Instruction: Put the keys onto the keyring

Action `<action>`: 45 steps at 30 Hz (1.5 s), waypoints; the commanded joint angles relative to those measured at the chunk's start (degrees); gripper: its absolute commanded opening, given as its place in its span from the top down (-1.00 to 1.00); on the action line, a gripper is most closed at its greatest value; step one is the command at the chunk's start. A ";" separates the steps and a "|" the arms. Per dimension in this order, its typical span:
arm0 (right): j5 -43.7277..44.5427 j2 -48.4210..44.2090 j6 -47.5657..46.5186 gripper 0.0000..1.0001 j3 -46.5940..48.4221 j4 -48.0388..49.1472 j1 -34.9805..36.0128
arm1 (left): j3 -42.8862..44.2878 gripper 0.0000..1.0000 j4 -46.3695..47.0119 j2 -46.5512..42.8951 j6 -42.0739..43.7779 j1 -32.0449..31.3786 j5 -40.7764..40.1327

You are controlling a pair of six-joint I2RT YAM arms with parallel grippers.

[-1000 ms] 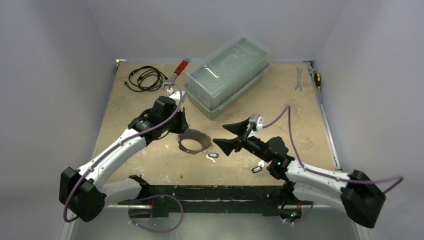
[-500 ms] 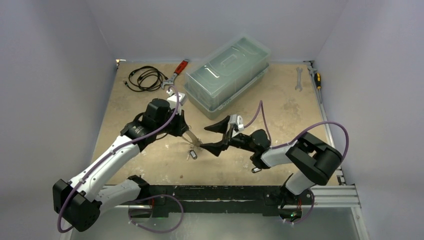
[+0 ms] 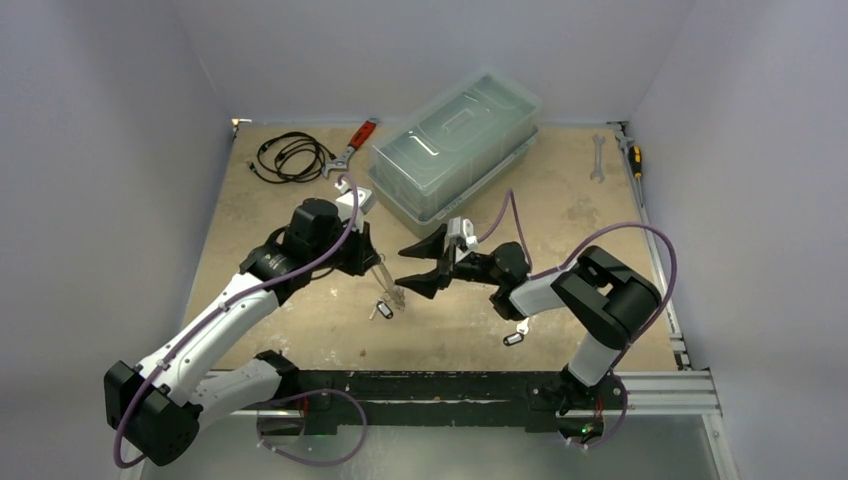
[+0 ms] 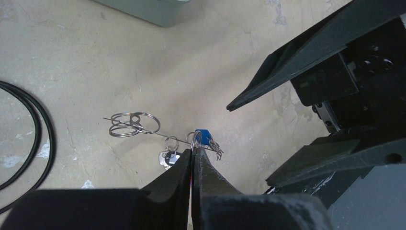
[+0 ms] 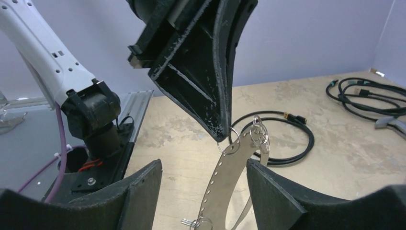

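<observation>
The keyring [image 5: 224, 179] is a perforated metal band loop hanging in the air; it is edge-on in the left wrist view [image 4: 158, 134] and small in the top view [image 3: 392, 292]. My left gripper [image 4: 192, 149] is shut on a small split ring on the band and holds it up [image 3: 375, 268]. A key with a black tag [image 4: 167, 157] and a blue tag [image 4: 203, 136] hang from it. My right gripper [image 5: 203, 191] is open, its jaws just short of the band. One loose key lies near the right arm.
A clear lidded plastic box [image 3: 455, 150] stands at the back. A black cable coil [image 3: 290, 155], a red-handled adjustable wrench, a wrench [image 3: 597, 157] and a screwdriver [image 3: 633, 155] lie along the far edge. The cable also shows behind the band [image 5: 287, 139].
My left gripper has lifted the keyring off the table. My right arm has swung left, and its open jaws now stand just to the right of the hanging band.
</observation>
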 commanded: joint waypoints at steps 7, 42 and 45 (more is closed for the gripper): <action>-1.78 5.18 3.77 -0.19 5.81 13.81 0.02 | -0.45 1.00 3.78 -1.75 1.44 -0.21 3.55; -13.18 8.19 7.22 0.19 11.83 9.21 -2.71 | -1.50 1.00 5.72 -4.04 2.18 -0.26 9.26; -14.64 8.99 8.31 0.25 12.59 9.24 -2.71 | -1.52 1.00 5.77 -4.03 2.18 -0.34 9.34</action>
